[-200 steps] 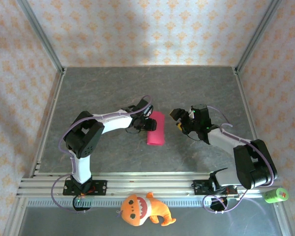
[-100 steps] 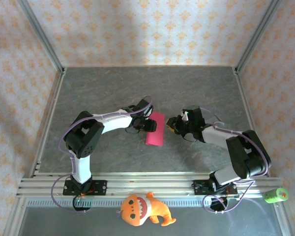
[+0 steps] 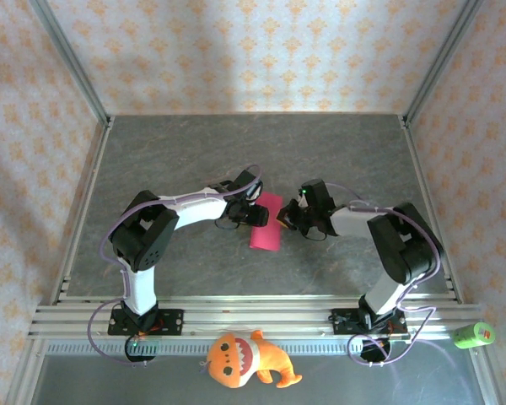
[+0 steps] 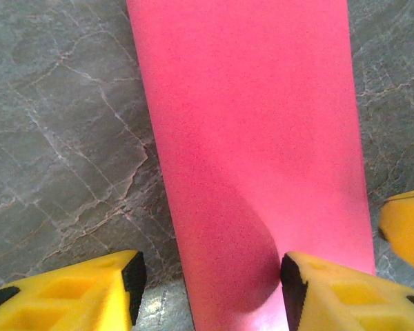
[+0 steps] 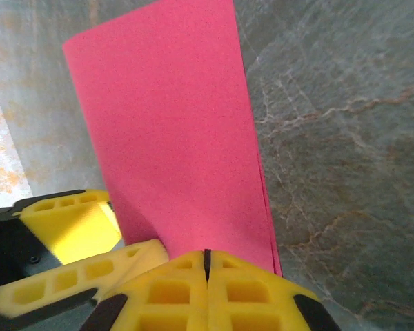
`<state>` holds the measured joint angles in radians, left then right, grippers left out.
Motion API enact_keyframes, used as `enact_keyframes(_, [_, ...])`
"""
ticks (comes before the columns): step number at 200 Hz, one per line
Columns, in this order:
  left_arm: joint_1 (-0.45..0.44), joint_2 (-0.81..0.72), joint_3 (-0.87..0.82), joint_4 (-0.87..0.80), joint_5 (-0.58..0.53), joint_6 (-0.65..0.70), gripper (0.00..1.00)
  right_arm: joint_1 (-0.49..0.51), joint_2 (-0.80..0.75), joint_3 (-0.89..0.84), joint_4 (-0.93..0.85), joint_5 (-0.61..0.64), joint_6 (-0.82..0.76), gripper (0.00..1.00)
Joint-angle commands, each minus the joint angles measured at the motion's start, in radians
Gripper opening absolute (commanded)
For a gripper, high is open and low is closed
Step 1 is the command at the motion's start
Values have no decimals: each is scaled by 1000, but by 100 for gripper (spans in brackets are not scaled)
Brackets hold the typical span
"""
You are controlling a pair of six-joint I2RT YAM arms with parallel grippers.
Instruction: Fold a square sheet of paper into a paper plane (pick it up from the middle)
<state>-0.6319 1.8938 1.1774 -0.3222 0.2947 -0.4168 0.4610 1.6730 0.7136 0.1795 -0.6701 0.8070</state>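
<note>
Overhead first: the square sheet of paper (image 3: 267, 224), folded to a narrow magenta rectangle, lies flat on the grey table (image 3: 236, 152) just below the frame's centre, its long axis tilted slightly. The left gripper (image 3: 255, 213) meets it from the left and the right gripper (image 3: 284, 218) touches its right edge. They probably close in from both sides so that one steadies the strip while the other works the fold. An orange plush toy (image 3: 246, 359) lies at the bottom edge, below the rail. A green cylinder (image 3: 473, 335) lies at the lower right, also outside the work area. It may be a container, but what it holds cannot be told.

Next, the left wrist view. The sheet (image 4: 255, 138) runs from the top of the frame down to the left gripper (image 4: 210, 279), whose jaws stand apart. One finger rests on bare table to the left of the strip. The other sits on the paper at the lower right, where a soft shadowed bulge shows, which looks like pressing down rather than pinching. A further yellow finger at the right edge likely belongs to the other arm.

Last, the right wrist view. The right gripper (image 5: 207, 265) has its fingers together at the bottom centre, right at the near end of the sheet (image 5: 169, 124). Doubled layers show along the strip's right edge. Whether any paper is nipped between the fingers cannot be told. I judge the closed tip is meant to firm the crease. The left arm's finger shows at the lower left.
</note>
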Motion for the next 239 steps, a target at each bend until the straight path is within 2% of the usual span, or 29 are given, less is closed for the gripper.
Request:
enact_keyframes(1, [11, 13, 5, -33, -24, 6, 60, 14, 25, 30, -29, 15, -22, 0])
enact_keyframes(59, [11, 41, 3, -7, -9, -28, 61, 21, 72, 48, -144, 112, -84, 0])
enact_keyframes(94, [11, -37, -38, 92, 45, -94, 64, 22, 94, 33, -219, 165, -153, 0])
enact_keyframes(138, [11, -107, -130, 262, 83, -211, 63, 19, 99, 56, -244, 135, -207, 0])
enact_keyframes(202, [11, -99, -166, 274, 22, -246, 61, 1, 120, 69, -263, 118, -243, 0])
enact_keyframes(239, [9, -83, -171, 278, 25, -249, 59, 1, 122, 69, -250, 106, -233, 0])
